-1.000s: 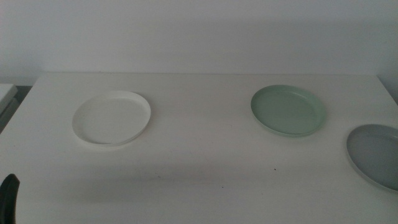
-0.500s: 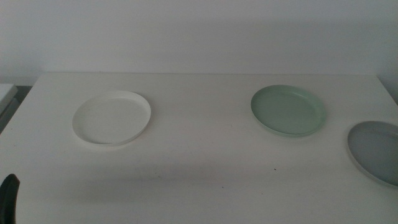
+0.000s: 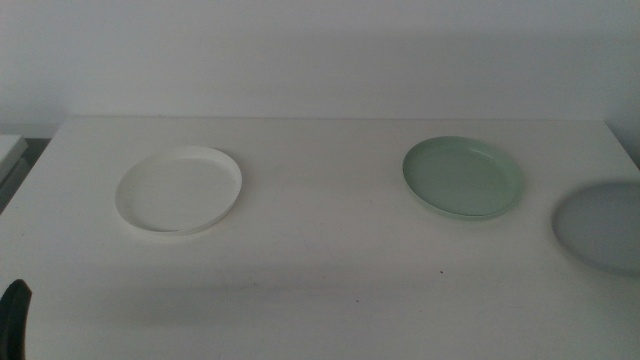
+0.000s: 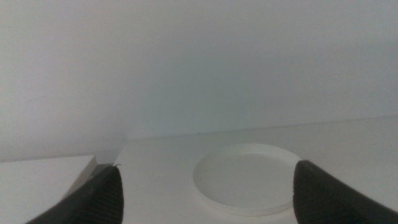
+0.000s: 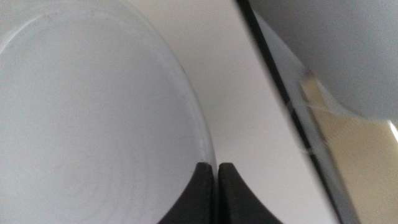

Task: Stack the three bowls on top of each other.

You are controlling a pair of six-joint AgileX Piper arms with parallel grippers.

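white bowl (image 3: 179, 189) sits left of centre in the middle view, flat on the desk (image 3: 320, 270), nothing on it or in it; pale mint green bowl (image 3: 464, 177) right of centre, also flat and alone, well apart from the white one; grey bowl (image 3: 602, 226) at the right edge of the frame, blurred and partly cut off, below and right of the green bowl, not touching it; no bowl rests on another

left tool (image 4: 205, 198) shows only as a dark tip at the lower left corner of the middle view (image 3: 14, 318); in its wrist view the jaws stand wide apart, holding nothing, with the white bowl (image 4: 245, 179) seen between them further along the desk (image 4: 348, 143)

right tool (image 5: 215, 193) is out of the middle view; in its wrist view the two jaws are pressed narrow, tips almost meeting, right at the rim of the grey bowl (image 5: 87, 124), which fills the left of that frame; whether the rim is pinched between them cannot be told; desk edge (image 5: 292, 118) runs diagonally across the right of that frame
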